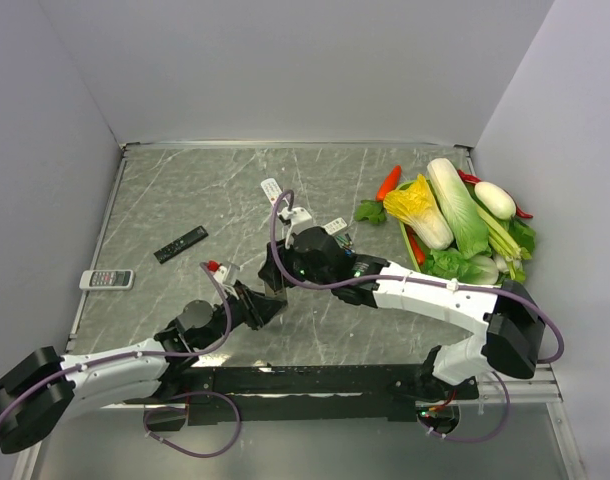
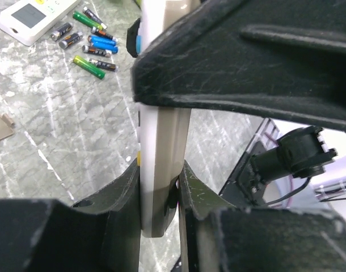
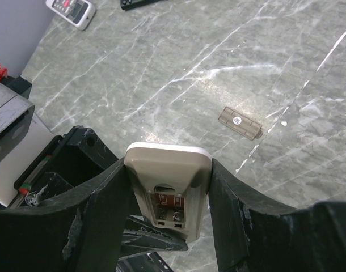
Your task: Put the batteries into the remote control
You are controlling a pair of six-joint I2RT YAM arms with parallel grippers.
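The tabletop (image 1: 185, 190) was a grey-green marbled slab, crossed by thin white veins that ran in slanting streaks. A pale metal rim (image 1: 285, 144) edged it along the back and down the left side. Three plain walls closed it in: a back wall (image 1: 285, 60), a left wall (image 1: 35, 150) and a right wall (image 1: 575, 100). All were smooth, matte and pale lavender-grey, and they met in straight corner seams. Along the near edge ran a smoother grey strip (image 1: 335, 455) without veins. The light was soft and even, and shadows were faint. In the right wrist view a bright sheen lay across the stone near its middle.
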